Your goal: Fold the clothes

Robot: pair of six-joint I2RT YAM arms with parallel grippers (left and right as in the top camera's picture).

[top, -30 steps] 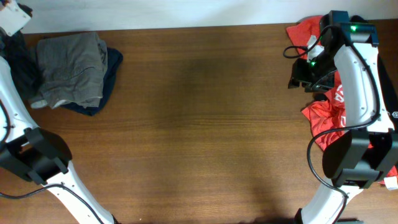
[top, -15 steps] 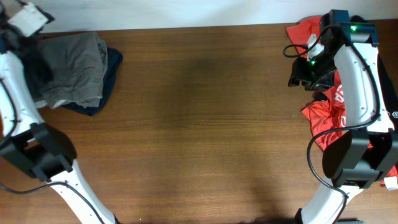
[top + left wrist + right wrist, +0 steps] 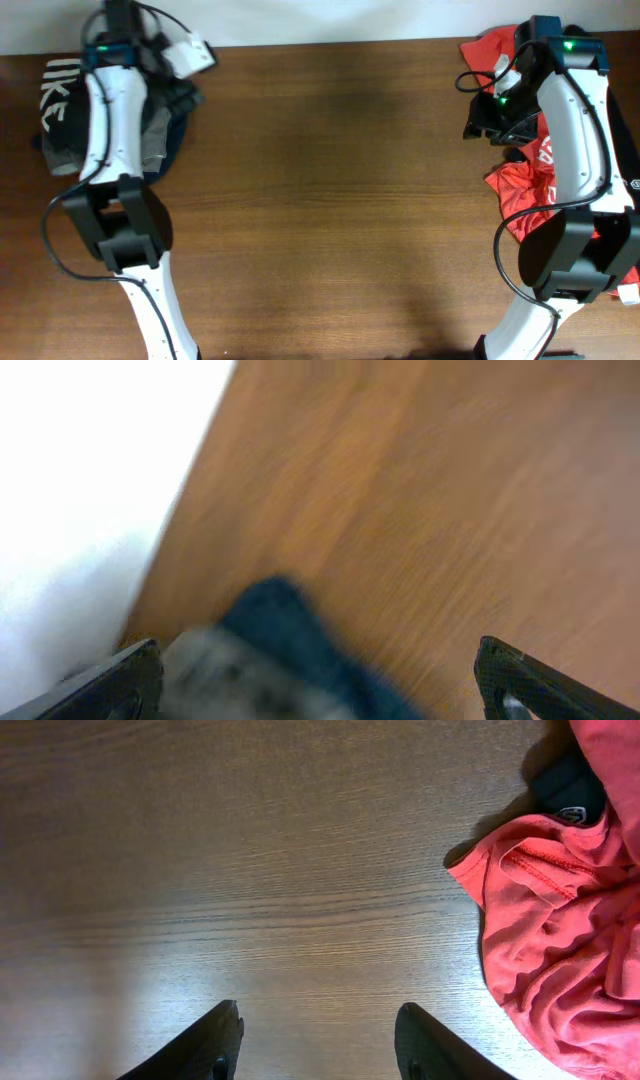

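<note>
Clearly, the clothes lie in two groups on the brown wooden tabletop (image 3: 330, 190). Seen from the overhead camera, one group is at about 10 o'clock. A black cloth T-shirt with white block letters (image 3: 58, 92) lies there at the far left edge. At its 3 o'clock side a grey crumpled cloth garment (image 3: 152, 145) rests on a navy cloth garment (image 3: 178, 125), which shows out at the 3 o'clock border of the pile. The left arm (image 3: 105, 130) reaches over this pile toward 12 o'clock and covers the middle of it. The left wrist view is blurred. In it the left fingers (image 3: 125, 680) are released and stand wide apart, one in each lower corner, with nothing gripped between them. Under them are the navy cloth and a bit of the grey cloth, and I cannot tell if the fingers touch it.

The second group is at about 2 o'clock of the tabletop, where a red crumpled cloth garment (image 3: 515, 185) lies partly under the right arm (image 3: 570, 130). In the right wrist view the right fingers (image 3: 215, 1045) are also released, half spread, with only bare wood between them. The red garment is at their 2 o'clock, well apart from them. A small piece of black cloth (image 3: 570, 785) lies at its 12 o'clock edge, touching it.
</note>
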